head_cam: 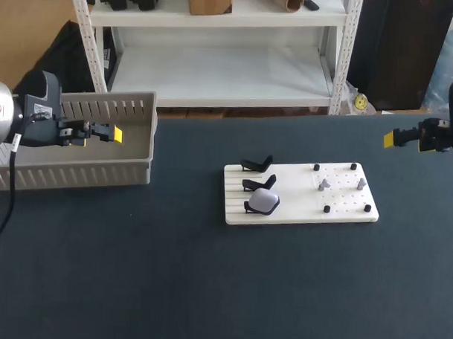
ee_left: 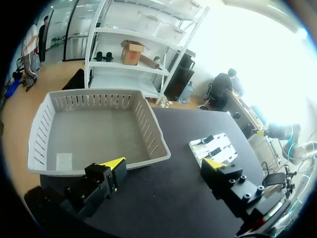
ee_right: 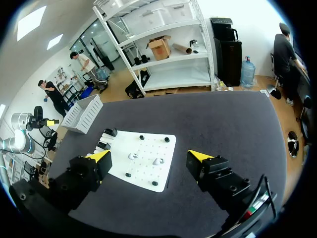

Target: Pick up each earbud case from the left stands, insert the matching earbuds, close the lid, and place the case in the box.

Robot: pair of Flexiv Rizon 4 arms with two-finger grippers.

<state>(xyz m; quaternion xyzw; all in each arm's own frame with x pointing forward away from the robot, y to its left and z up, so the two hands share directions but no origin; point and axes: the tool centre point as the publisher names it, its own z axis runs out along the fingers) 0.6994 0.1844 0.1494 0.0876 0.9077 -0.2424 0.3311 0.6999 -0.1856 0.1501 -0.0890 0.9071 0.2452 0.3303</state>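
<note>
A white earbud case sits on the nearest of three black stands at the left end of a white board; the other two stands are bare. Two pale earbuds stand among black pegs on the board's right half. My left gripper hangs open over the grey box, which the left wrist view shows with nothing in it. My right gripper is open at the table's far right, well away from the board. The earbuds lie ahead of its fingers.
The box stands at the table's back left corner, the board near the middle. Dark table surface surrounds the board on all sides. A shelf unit rises just behind the table's back edge.
</note>
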